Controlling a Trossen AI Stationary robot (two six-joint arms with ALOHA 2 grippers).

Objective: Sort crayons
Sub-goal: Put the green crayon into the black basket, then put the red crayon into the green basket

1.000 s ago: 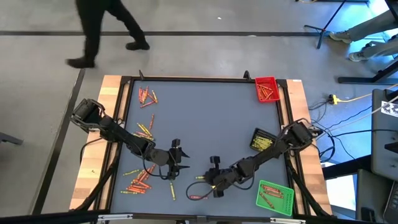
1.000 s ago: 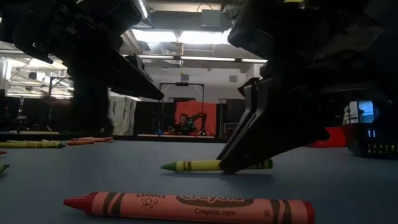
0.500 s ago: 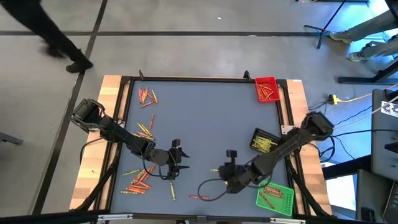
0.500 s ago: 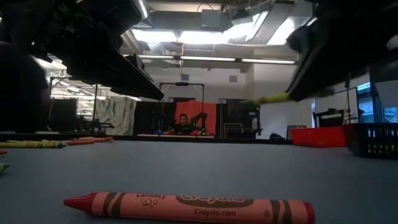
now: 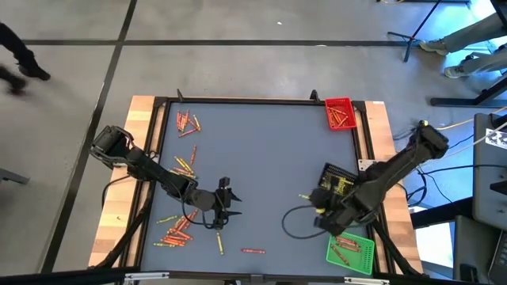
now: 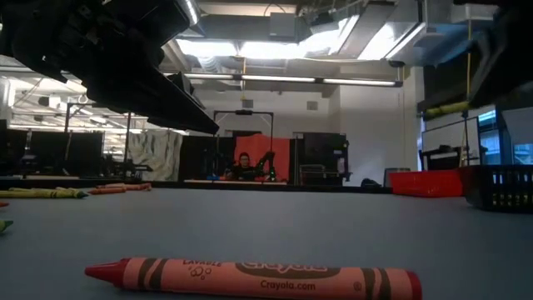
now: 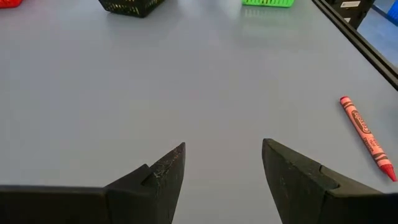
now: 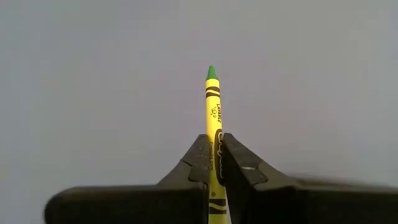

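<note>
My right gripper hangs above the table next to the black tray, shut on a yellow crayon with a green tip; this crayon shows in the low view high at the right. My left gripper stands open and low over bare table at the near left, nothing between its fingers. A red crayon lies flat near the table's near edge. Other crayons lie in loose groups at the left. My right gripper pinches the yellow crayon between its two fingers at the paper wrapper's middle. The crayon lies at an angle to the fingers, and its green tip sticks out past their free ends. It is lifted clear of the table, close to level in the low view.
A red tray with crayons stands at the far right corner and a green tray with crayons at the near right corner. A black cable hangs in a loop from my right arm. The table's middle is bare grey surface.
My right gripper has risen from the table with the yellow crayon and swung toward the right edge, to beside the black tray, rolling its wrist as it went. The crayon, which lay on the table a second ago, now hangs clear.
</note>
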